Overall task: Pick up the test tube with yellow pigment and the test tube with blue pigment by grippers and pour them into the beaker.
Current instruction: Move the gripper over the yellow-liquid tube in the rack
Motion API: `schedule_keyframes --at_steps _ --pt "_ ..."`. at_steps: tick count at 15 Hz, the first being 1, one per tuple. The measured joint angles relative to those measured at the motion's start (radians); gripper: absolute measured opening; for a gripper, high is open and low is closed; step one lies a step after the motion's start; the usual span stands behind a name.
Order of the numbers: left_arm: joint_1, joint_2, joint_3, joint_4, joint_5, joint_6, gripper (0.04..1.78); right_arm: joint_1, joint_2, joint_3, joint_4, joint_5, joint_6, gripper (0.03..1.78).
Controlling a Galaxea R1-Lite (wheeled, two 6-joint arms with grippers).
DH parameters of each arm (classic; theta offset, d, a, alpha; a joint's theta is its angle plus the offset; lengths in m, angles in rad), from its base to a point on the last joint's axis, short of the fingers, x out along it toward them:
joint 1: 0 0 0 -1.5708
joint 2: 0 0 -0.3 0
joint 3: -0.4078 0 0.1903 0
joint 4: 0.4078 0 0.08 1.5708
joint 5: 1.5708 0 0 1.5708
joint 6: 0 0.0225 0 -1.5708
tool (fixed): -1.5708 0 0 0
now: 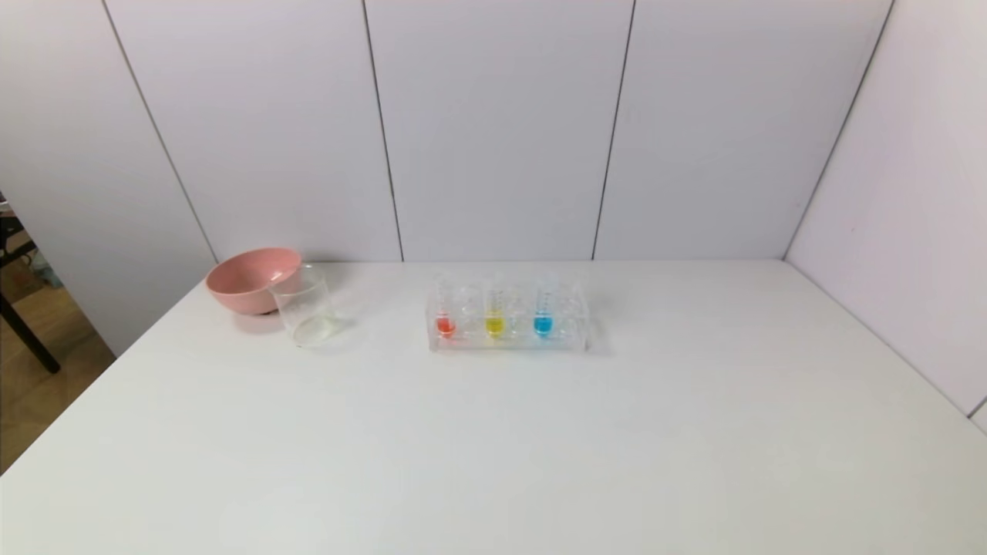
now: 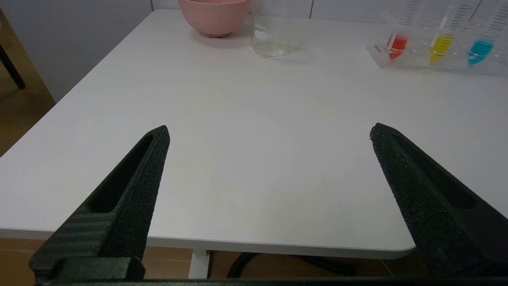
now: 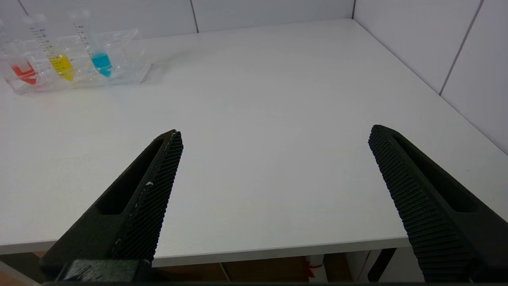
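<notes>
Both arms sit back at the near edge of the white surface (image 1: 493, 447), out of the head view; only the wrist views show them.

My left pincer (image 2: 270, 133): black textured fingers (image 2: 139, 186) spread wide, nothing between them, hovering over the near left edge of the surface. My right pincer (image 3: 274, 135): ribbed black fingers (image 3: 152, 190) spread just as wide, nothing between them, over the near right edge.

Clock directions below are from surface centre in the head view, 12 = back wall.

- Clear plastic tube rack (image 1: 507, 339) at about 12, standing flat, well away from both pincers.
- Three slim clear graduated tubes stand upright in it, side by side in separate slots. From my left: tube with red liquid (image 1: 445, 324), then the test tube with yellow pigment (image 1: 494, 324) in the middle, then the test tube with blue pigment (image 1: 543, 324). Each has a small pool of colour at its pointed bottom.
- Rack slots at the 3 o'clock end are hard to read; cannot tell what they hold.
- Small clear straight-sided beaker (image 1: 306, 308) at about 10, upright, with faint markings. Whether a thin film of clear liquid sits at the bottom, I cannot tell.
- Round pink plastic bowl (image 1: 253, 279) just behind the beaker, toward 10–11. Their outlines overlap in the head view; cannot tell if they touch.

From the left wrist view, bowl and beaker lie ahead with the rack off to the far side. From the right wrist view, only the rack and its tubes show.
</notes>
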Motion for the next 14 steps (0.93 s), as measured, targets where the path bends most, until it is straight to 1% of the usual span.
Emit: schedule_keyframes --at_steps 3,6,8,9,12,14 --pt "0.000 0.000 -0.010 0.007 -0.001 0.019 1.76 0.000 0.000 0.000 0.000 0.000 0.000 1.71" --pt "0.000 0.005 -0.094 0.061 -0.030 0.021 1.76 0.000 0.000 0.000 0.000 0.000 0.000 1.71" --pt "0.000 0.030 -0.164 0.114 -0.065 0.021 1.76 0.000 0.000 0.000 0.000 0.000 0.000 1.71" --pt "0.000 0.055 -0.193 0.118 -0.081 0.022 1.76 0.000 0.000 0.000 0.000 0.000 0.000 1.71" --pt "0.000 0.173 -0.274 0.090 -0.131 0.018 1.76 0.000 0.000 0.000 0.000 0.000 0.000 1.71" --pt "0.000 0.291 -0.320 0.026 -0.155 0.014 1.76 0.000 0.000 0.000 0.000 0.000 0.000 1.71"
